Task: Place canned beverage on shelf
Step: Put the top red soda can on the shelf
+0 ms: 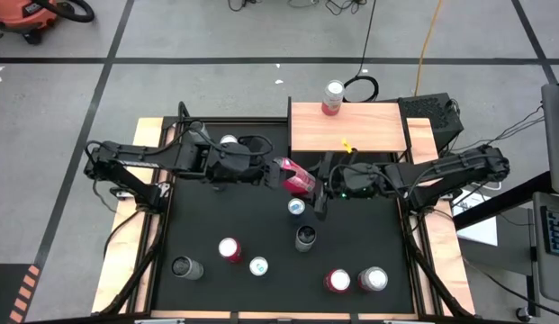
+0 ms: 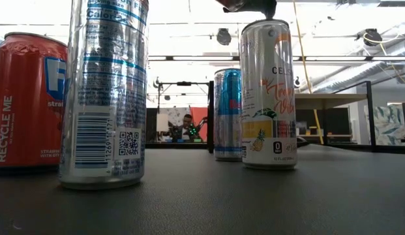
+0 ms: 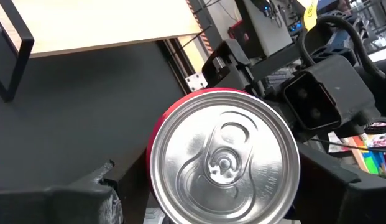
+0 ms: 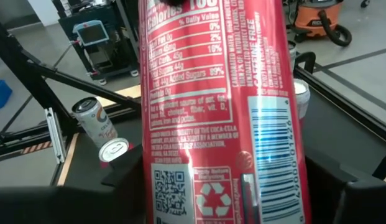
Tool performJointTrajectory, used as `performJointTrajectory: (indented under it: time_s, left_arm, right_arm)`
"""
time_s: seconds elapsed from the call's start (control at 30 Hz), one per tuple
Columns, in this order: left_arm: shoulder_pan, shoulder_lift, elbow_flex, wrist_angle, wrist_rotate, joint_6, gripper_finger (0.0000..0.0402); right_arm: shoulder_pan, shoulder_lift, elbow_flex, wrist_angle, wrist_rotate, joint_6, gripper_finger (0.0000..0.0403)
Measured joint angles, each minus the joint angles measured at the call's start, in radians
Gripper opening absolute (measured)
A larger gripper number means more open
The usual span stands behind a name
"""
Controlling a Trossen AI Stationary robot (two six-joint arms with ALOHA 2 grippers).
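From above, the left gripper (image 1: 277, 173) is letting go of a red can (image 1: 297, 178) tilted above the middle of the black table (image 1: 207, 234), its fingers spread around the can's body; the right gripper (image 1: 322, 191) meets the same can from the other side, and whether its fingers have closed on it I cannot tell. The shelf (image 1: 347, 128) sits at the table's far edge toward the right corner, with one red can (image 1: 332, 97) upright on its far edge. More cans stand on the table toward the near edge. At table height, a tall silver can (image 2: 105, 91), an orange-red can (image 2: 27, 101), a blue can (image 2: 227, 114) and a white slim can (image 2: 268, 94) stand upright. The left wrist view looks down on the held can's silver top (image 3: 224, 165), with the shelf board (image 3: 99, 22) beyond and the right arm's wrist (image 3: 323, 87) just beside the can. The right wrist view is filled by the red can's label (image 4: 217, 106), between the dark fingers (image 4: 360, 199).
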Motion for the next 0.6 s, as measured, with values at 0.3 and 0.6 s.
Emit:
performJointTrajectory:
  time_s: [0.3,0.6]
  left_arm:
    - [0.007,0.006,0.000,0.031,-0.021,-0.005,0.0378]
    - [0.041,-0.012,0.000,0.123,-0.007,0.067,0.0388]
  right_arm:
    - [-0.001,-0.011,-0.001,0.001,-0.018,0.047,0.0281]
    - [-0.009,-0.018,-0.001,-0.002,-0.199,0.158,0.0280]
